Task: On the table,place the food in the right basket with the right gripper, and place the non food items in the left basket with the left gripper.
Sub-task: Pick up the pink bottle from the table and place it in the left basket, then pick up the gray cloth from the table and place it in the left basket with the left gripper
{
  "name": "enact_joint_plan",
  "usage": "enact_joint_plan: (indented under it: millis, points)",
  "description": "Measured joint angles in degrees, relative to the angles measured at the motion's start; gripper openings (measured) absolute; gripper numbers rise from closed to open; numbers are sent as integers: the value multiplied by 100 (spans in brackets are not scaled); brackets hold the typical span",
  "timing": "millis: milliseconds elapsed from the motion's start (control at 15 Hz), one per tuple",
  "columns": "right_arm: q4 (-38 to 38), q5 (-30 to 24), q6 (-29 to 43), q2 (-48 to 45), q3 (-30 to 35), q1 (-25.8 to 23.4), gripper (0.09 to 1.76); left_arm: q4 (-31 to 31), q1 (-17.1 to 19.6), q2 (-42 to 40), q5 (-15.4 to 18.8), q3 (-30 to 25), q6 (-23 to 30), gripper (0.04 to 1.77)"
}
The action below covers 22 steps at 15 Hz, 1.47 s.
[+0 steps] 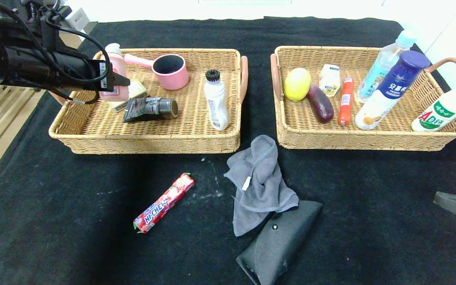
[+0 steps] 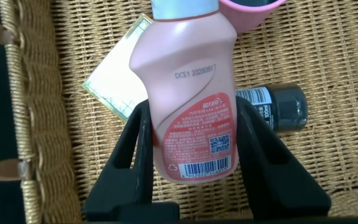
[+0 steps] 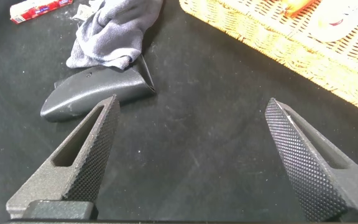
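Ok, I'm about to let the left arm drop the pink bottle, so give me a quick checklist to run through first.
1. Left gripper grips the pink bottle on both sides: ok.
2. Bottle is over the left basket, not the table: ok.
3. Drop spot free: not ok; a yellow-green card and the black tube lie just beneath.
4. Height above the basket floor: cannot tell.
5. Right gripper open and parked well above the table, clear of the baskets: ok.
6. Sorting left: not ok; candy stick, grey cloth and glasses case remain on the table.
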<state>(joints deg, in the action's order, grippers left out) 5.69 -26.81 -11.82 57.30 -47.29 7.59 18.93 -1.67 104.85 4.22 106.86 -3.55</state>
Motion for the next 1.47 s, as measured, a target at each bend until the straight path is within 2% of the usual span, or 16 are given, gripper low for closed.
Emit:
enact_joint_plan:
  millis: [400,600,867,1267,1467]
  points:
    - [-2,-1,1,0,0,-7,171,-24,24,112,38,44,-2,85]
    - [-2,-1,4,0,0,-5,171,-24,20,105,35,52,-4,110]
    - [-5,-1,4,0,0,-5,171,-17,18,107,33,55,2,134]
    - [-7,-1,4,0,-6,-5,171,22,-9,61,24,11,-20,154]
    - [-11,0,4,0,-1,-5,171,74,-177,-113,-39,-116,-22,160]
